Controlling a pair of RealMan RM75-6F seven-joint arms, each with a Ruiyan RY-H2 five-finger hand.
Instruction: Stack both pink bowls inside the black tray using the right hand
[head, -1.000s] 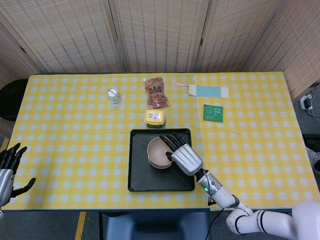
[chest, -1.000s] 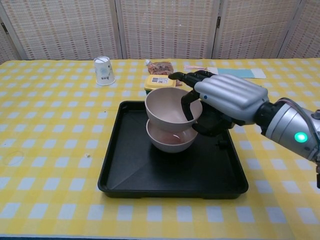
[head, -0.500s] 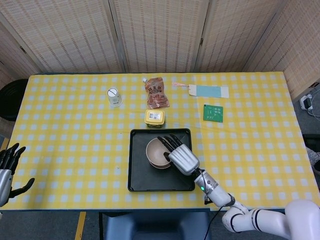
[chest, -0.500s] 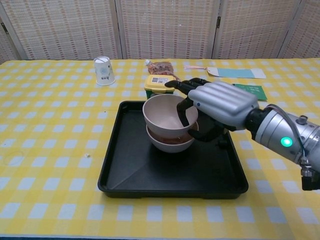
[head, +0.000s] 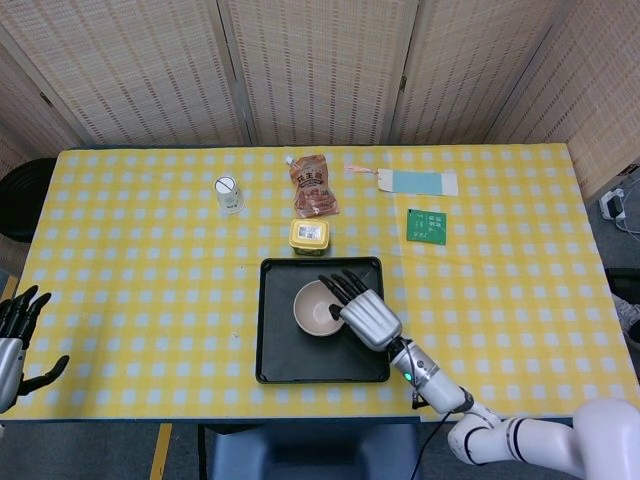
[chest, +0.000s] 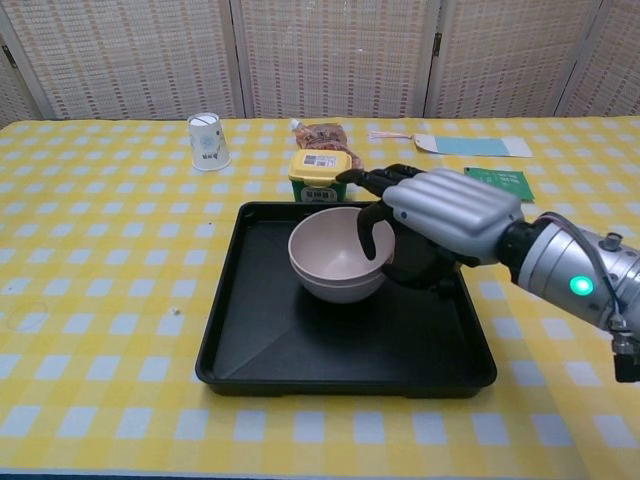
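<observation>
Two pink bowls sit nested in the black tray (head: 275, 355) (chest: 300, 350). The upper bowl (head: 315, 308) (chest: 335, 250) rests inside the lower bowl (chest: 335, 292), of which only a thin band shows under its rim. My right hand (head: 365, 315) (chest: 445, 215) is at the upper bowl's right rim, thumb inside and fingers curled over the outside, pinching it. My left hand (head: 15, 335) hangs off the table's near left corner with fingers spread, holding nothing; only the head view shows it.
Just behind the tray stands a yellow tub (head: 309, 235) (chest: 317, 172). Further back are a snack pouch (head: 313, 185), an upturned paper cup (head: 228, 193) (chest: 207, 140), a green card (head: 426, 226) and a blue tag (head: 415, 182).
The right hand lowered the upper bowl from above the lower one until it settled inside it. The left hand stayed where it was.
</observation>
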